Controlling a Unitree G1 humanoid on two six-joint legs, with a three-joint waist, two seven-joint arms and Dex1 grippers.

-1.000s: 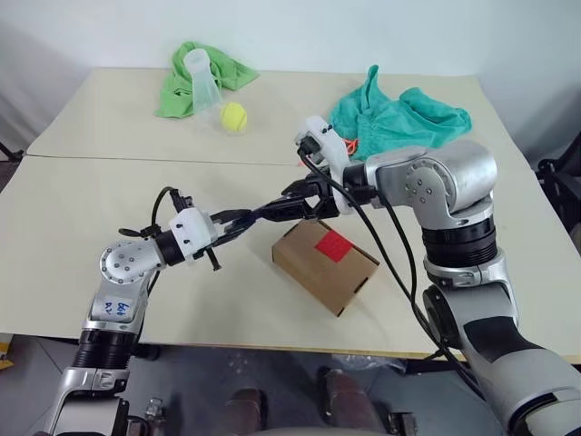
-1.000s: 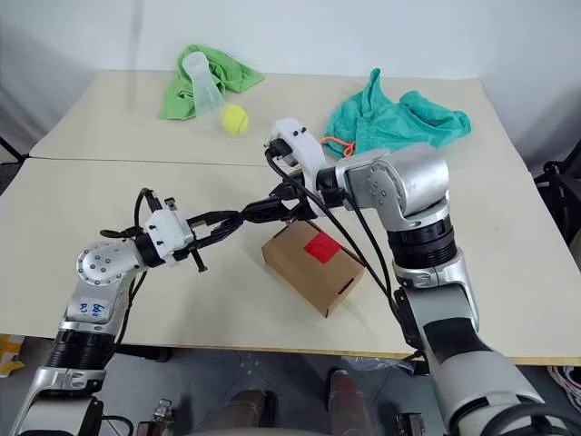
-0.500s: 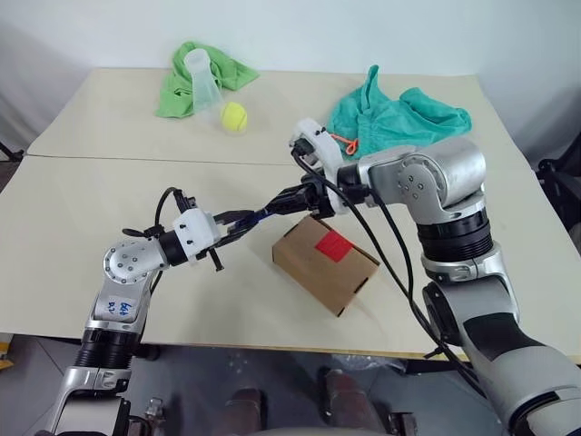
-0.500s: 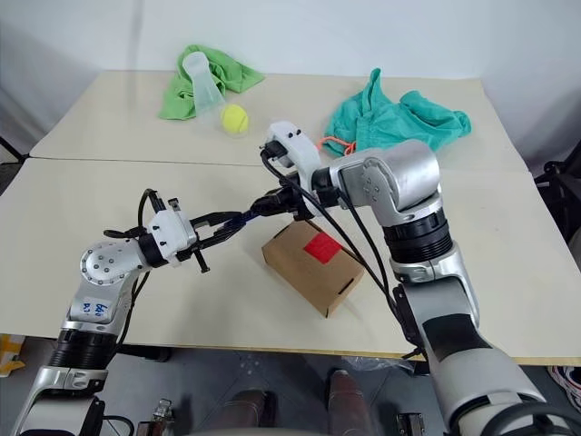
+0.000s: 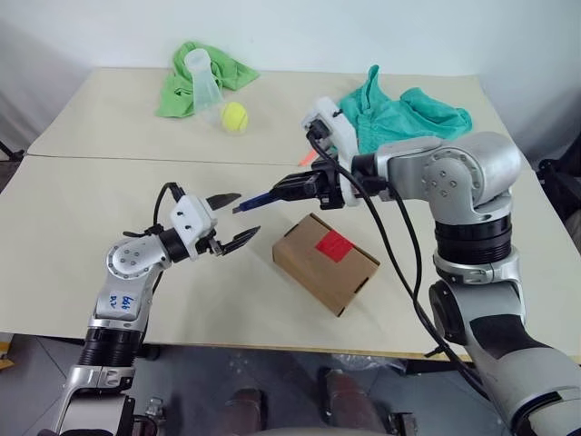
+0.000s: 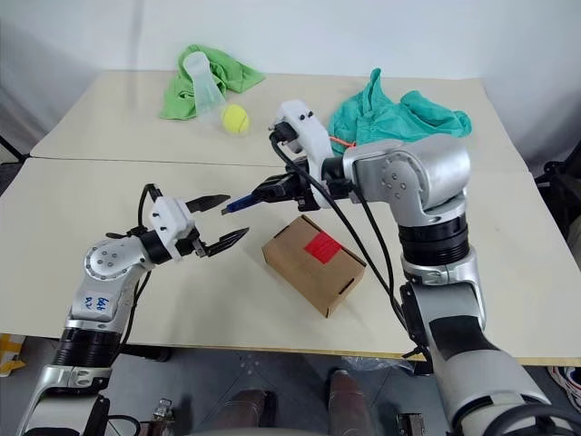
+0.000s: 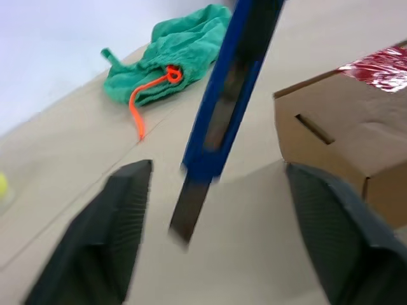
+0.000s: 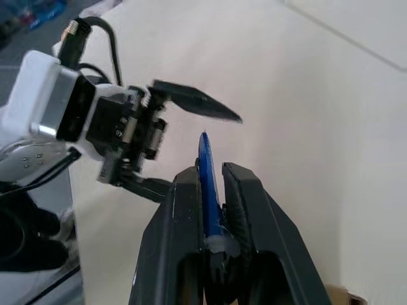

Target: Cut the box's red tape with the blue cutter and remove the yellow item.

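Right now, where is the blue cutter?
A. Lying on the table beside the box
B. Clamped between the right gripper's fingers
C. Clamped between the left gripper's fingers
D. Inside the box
B: the blue cutter sits clamped in the right gripper, its tip pointing toward the left gripper, whose fingers stand spread apart around nothing, above the table and away from the box.

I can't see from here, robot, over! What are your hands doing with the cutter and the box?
Right gripper shut on blue cutter. Left gripper open, empty. Box closed, red tape uncut. Nothing blocking it.
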